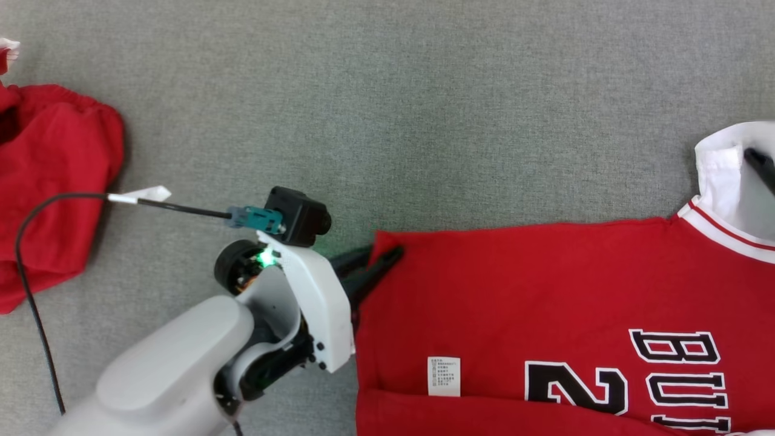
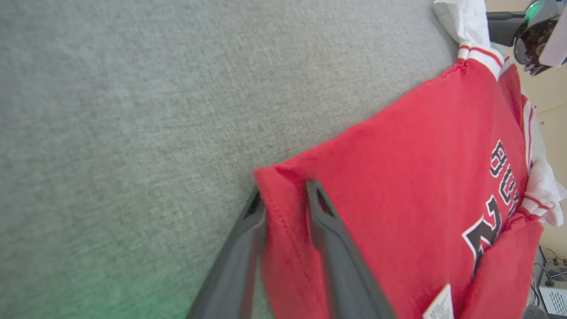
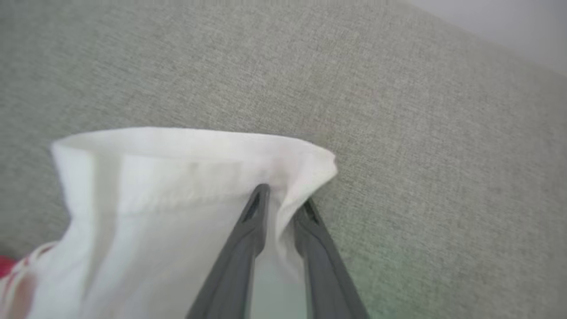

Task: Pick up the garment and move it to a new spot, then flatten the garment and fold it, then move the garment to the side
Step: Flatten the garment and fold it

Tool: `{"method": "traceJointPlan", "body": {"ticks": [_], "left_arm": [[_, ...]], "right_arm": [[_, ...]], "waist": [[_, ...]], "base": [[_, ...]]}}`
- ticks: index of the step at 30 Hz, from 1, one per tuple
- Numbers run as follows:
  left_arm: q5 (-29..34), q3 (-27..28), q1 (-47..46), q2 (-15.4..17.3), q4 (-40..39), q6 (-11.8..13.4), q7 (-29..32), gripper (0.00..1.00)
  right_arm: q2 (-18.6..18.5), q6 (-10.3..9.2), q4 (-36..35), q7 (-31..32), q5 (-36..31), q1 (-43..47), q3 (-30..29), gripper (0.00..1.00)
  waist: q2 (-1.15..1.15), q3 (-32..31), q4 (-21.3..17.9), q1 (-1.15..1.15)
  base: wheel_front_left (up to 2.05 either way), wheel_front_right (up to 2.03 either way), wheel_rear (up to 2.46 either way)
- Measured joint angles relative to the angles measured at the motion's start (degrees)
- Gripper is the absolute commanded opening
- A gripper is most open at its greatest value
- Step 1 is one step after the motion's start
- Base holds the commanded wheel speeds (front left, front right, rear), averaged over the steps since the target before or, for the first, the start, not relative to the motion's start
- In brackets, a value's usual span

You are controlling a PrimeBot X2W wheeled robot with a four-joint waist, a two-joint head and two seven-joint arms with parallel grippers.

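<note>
Left end effector (image 2: 285, 190) clamps the red jersey (image 2: 398, 177) by its stitched corner, right end effector (image 3: 285, 195) its white sleeve (image 3: 155, 186).

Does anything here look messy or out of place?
Two things. The red jersey shows a white care label on its outside by a crease, so part seems turned over. A second red garment lies crumpled at the far left, apart from it.

The garment (image 1: 545, 290) I work on is bright red, with white sleeves, white trim striped red, and black lettering outlined in white. Its label (image 1: 444, 376) is white with dark print. The surface (image 1: 387, 91) is flecked grey. My fingers (image 2: 336, 248) are dark grey and my forearm (image 1: 175, 363) pale grey.
</note>
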Motion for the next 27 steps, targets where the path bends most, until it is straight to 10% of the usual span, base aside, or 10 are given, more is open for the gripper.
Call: {"method": "traceJointPlan", "body": {"ticks": [17, 27], "left_arm": [[0.05, 5.09, -4.08, -2.38, 4.98, 0.79, -5.81, 0.0], [-0.6, 4.91, 5.87, -0.51, 0.03, 1.98, -11.96, 0.0]], "right_arm": [[1.04, 0.16, 5.44, -15.08, -1.89, -6.39, -3.7, 0.0], [-1.72, 0.16, -1.97, -24.07, 2.37, 10.79, -3.61, 0.0]], "waist": [[0.0, -4.24, -1.07, 0.01], [0.0, -9.43, -3.92, 0.0]], "base": [[0.0, 0.0, 0.0], [0.0, 0.0, 0.0]]}}
